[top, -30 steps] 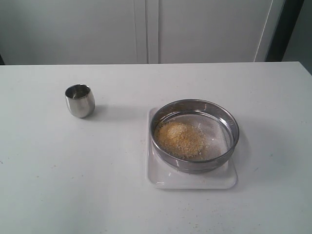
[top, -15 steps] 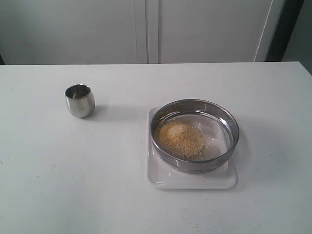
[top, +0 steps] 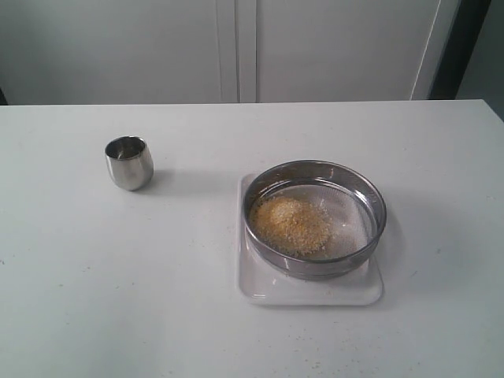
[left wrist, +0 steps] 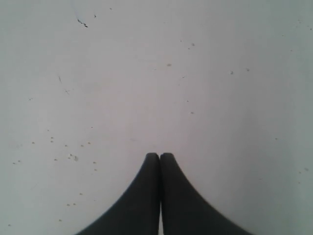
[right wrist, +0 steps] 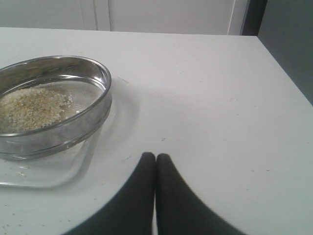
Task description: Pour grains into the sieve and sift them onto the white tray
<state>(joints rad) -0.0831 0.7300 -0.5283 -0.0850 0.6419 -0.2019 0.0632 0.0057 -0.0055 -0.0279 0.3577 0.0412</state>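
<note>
Exterior view, sieve [top: 316, 267] on white tray [top: 309, 292], grains [top: 290, 224] inside

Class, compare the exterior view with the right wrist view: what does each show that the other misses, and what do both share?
Only the exterior view shows the small rounded steel cup. Only the right wrist view shows the shut black right gripper. Both show the wide round steel mesh sieve holding golden-yellow grains, resting on the flat glossy white tray.
</note>
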